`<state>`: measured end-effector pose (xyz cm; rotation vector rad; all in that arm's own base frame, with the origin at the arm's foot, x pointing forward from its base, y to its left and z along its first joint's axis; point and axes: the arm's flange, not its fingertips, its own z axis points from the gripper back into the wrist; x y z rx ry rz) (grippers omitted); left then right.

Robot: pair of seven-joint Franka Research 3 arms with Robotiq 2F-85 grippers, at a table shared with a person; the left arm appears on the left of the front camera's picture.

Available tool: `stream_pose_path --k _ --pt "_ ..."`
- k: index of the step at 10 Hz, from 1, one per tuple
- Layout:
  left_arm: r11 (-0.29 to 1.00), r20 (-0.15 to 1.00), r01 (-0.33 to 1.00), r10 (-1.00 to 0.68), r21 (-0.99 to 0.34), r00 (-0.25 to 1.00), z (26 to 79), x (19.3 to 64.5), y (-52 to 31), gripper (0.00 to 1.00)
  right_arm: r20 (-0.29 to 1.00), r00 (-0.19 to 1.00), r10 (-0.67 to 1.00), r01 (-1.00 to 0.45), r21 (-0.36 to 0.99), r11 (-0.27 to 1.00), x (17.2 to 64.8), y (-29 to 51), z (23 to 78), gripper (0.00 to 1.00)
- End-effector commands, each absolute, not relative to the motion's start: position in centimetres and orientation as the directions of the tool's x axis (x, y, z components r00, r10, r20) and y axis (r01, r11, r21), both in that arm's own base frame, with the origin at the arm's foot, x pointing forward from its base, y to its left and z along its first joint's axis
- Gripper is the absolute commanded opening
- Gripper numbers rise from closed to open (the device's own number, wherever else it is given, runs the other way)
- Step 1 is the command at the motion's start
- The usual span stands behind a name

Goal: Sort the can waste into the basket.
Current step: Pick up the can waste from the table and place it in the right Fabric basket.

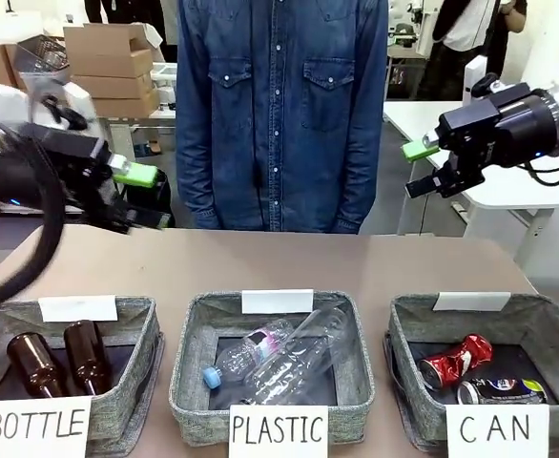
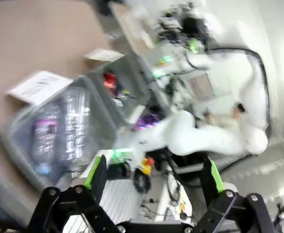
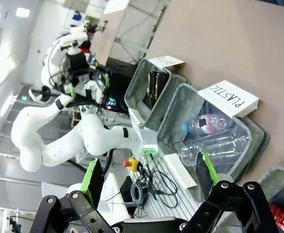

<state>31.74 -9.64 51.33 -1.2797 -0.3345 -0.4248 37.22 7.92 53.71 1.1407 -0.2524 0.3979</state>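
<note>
Nearest the camera, three grey fabric baskets are sitting in a row along the table's near edge. The basket labelled "CAN" [image 1: 547, 329] is standing at the robot's right end, and both pieces of can waste are lying inside it: the dented red can [image 1: 456, 360] is resting on its side toward the back, and the dark black-blue can [image 1: 501, 389] is lying just in front of it, close beside it. The middle basket labelled "PLASTIC" [image 1: 189, 367] is holding clear plastic bottles [image 1: 279, 358], and the basket labelled "BOTTLE" [image 1: 132, 377] is holding two brown glass bottles [image 1: 60, 358]. Farther back, the left gripper [image 1: 146, 196] is hovering above the table's far left edge with its green-padded fingers spread wide, grasping and touching nothing. The right gripper [image 1: 421, 167] is hanging high above the far right side, its fingers likewise released and empty. Beyond the table, a person in a denim shirt [image 1: 279, 105] is standing at the far side.
</note>
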Motion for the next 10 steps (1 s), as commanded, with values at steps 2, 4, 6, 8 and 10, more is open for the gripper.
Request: stream_pose_path --k 2,4,6,8,10 --pt "0.313 0.353 0.334 0.003 -0.889 0.936 52.2 30.5 -3.5 1.0 0.403 0.894 0.194 -0.447 0.817 0.364 37.1 7.9 53.7 1.0" --pt "0.139 0.328 0.332 -0.047 -0.933 0.943 50.9 30.1 -2.7 1.0 0.403 0.894 0.194 -0.447 0.817 0.364 37.1 7.9 53.7 1.0" --pt "0.345 0.374 0.348 0.012 -0.872 0.927 52.4 31.3 -2.2 1.0 0.403 0.894 0.194 -0.447 0.817 0.364 37.1 7.9 53.7 1.0" --pt "0.345 0.374 0.348 0.012 -0.872 0.927 52.4 31.3 -2.2 1.0 0.403 0.894 0.194 -0.447 0.817 0.364 37.1 7.9 53.7 1.0" --pt "0.345 0.374 0.348 0.012 -0.872 0.927 52.4 31.3 -2.2 1.0 0.403 0.894 0.194 -0.447 0.817 0.364 37.1 7.9 53.7 1.0"
